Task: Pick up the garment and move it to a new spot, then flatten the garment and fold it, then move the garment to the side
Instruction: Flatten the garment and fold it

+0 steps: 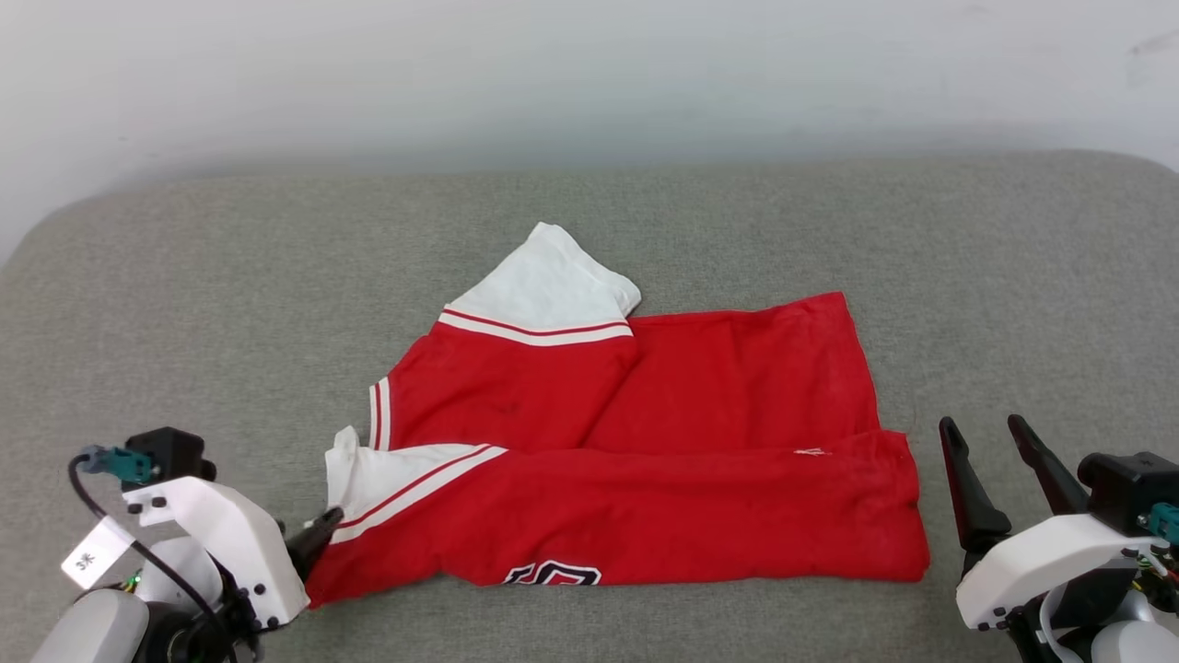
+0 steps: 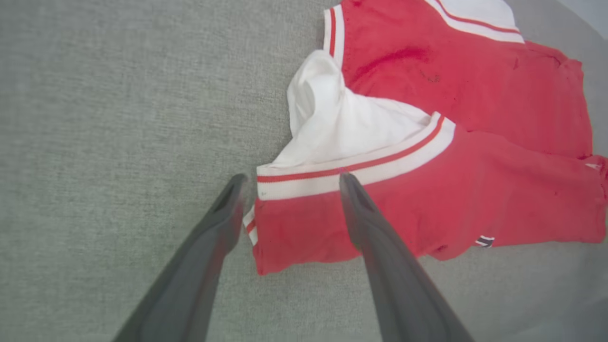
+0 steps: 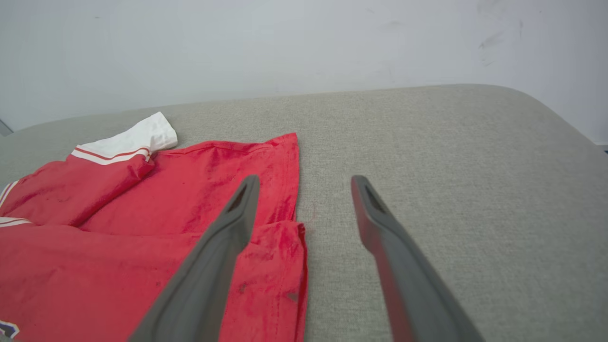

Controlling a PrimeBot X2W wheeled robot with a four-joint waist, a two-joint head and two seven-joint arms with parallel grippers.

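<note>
The garment [image 1: 718,442] lies folded on a grey fabric-covered pad [image 1: 589,212], red side up, between my two tools.

My left tool [image 2: 290,176] stands with its jaws spread wide and grips nothing. In the left wrist view its fingers straddle the garment's near left corner: one tip is over bare pad, and the other is at the red-and-white striped trim [image 2: 351,168]. I cannot tell whether either tip touches the cloth. From this tool the jersey runs off toward 2 o'clock in the head view.

My right tool [image 1: 980,424] is also spread wide and empty. It sits near the garment's right edge, at about 4 o'clock from the garment's middle.

Outward from there, the near strip of the garment is doubled over the rest. Black, white-outlined numerals [image 1: 553,575] peek out at its 6 o'clock edge. A white panel [image 1: 548,281] sticks out at 11 o'clock, and a smaller white flap bunches at 8 o'clock. A pale wall [image 1: 589,74] rises beyond the pad at 12 o'clock.
</note>
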